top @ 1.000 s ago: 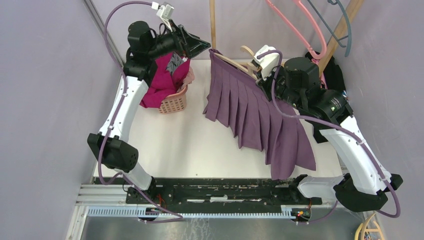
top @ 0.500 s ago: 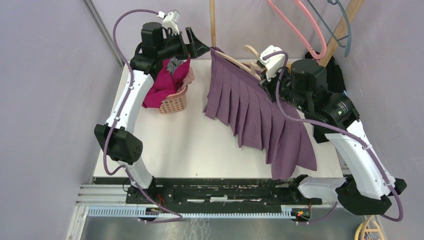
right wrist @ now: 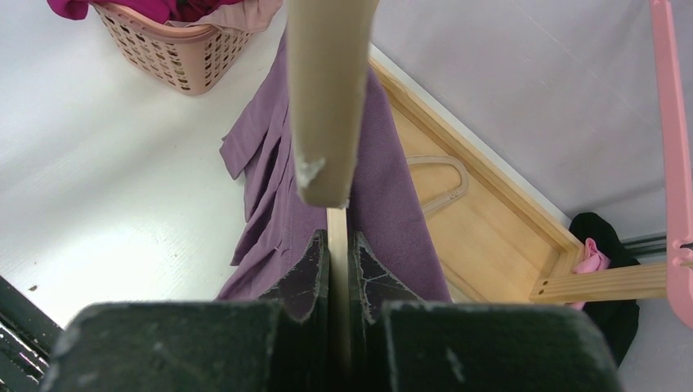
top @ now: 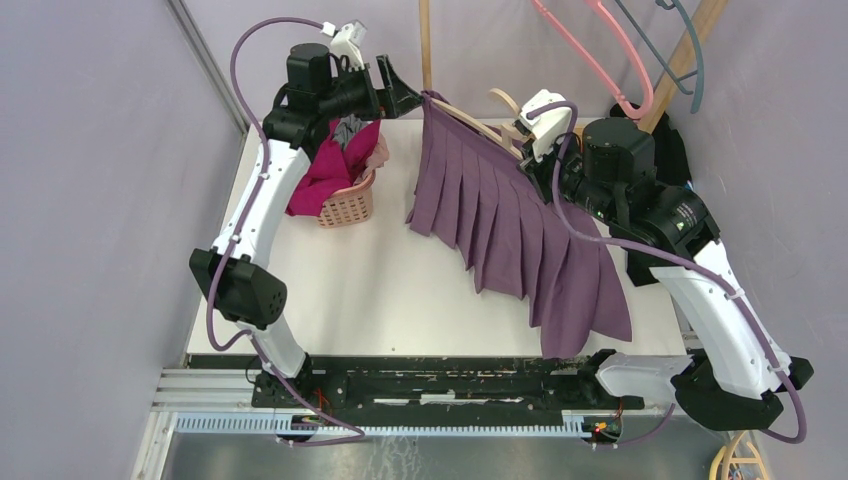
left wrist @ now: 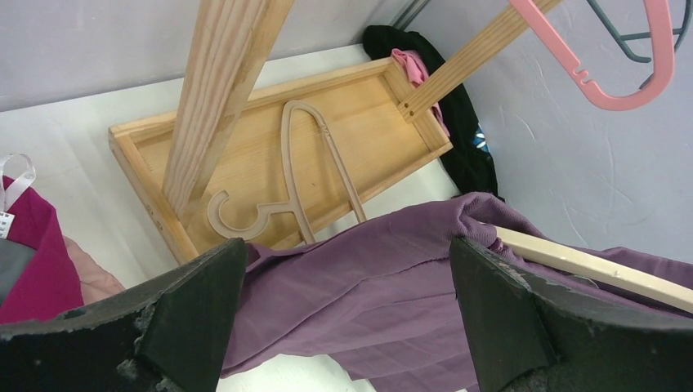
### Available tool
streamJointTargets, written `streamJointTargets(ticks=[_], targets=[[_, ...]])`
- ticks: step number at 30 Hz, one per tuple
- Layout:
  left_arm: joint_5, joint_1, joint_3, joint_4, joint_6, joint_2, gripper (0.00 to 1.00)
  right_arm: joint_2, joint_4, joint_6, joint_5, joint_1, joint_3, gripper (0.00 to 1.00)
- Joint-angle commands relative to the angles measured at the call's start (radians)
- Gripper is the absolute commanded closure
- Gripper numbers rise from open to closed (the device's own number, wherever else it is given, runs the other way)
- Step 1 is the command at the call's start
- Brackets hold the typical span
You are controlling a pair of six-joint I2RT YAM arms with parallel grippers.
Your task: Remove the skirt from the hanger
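Two-fingered right gripper (right wrist: 339, 251) pinches pale wooden hanger (left wrist: 588, 265) bearing pleated purple skirt (top: 510, 225); left gripper (left wrist: 347, 249) spread wide, holding nothing.

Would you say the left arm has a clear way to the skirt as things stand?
Probably yes: the left gripper faces the skirt at its end, jaws wide open, nothing between them. The right gripper clamps the hanger farther along.

Pink basket (top: 348, 205) of magenta clothes (top: 320, 170); spare hanger (left wrist: 285, 163) flat in a wooden tray (left wrist: 384, 122); pink hanger (left wrist: 625, 98) above
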Motion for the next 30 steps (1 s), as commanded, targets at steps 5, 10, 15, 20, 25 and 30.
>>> streamJointTargets(ticks=[5,10,15,20,25,30], targets=[[0.038,-0.005,0.034,0.07,-0.04,-0.054,0.01,-0.03,0.179,0.003,0.001,0.0,0.036,0.99],[0.033,-0.006,0.025,0.074,-0.046,-0.079,0.01,-0.026,0.181,0.002,0.0,0.0,0.033,0.99],[0.045,-0.005,0.031,0.094,-0.066,-0.063,0.01,-0.021,0.185,0.005,-0.01,0.001,0.034,0.99],[0.05,-0.009,0.05,0.093,-0.063,-0.042,0.01,-0.024,0.184,0.006,-0.008,0.0,0.034,0.99],[0.014,-0.019,0.057,0.034,-0.012,-0.028,0.12,-0.024,0.188,0.006,-0.007,0.0,0.031,0.99],[-0.023,-0.034,0.088,-0.004,0.018,-0.001,0.16,-0.02,0.191,0.007,-0.012,0.0,0.037,0.99]])
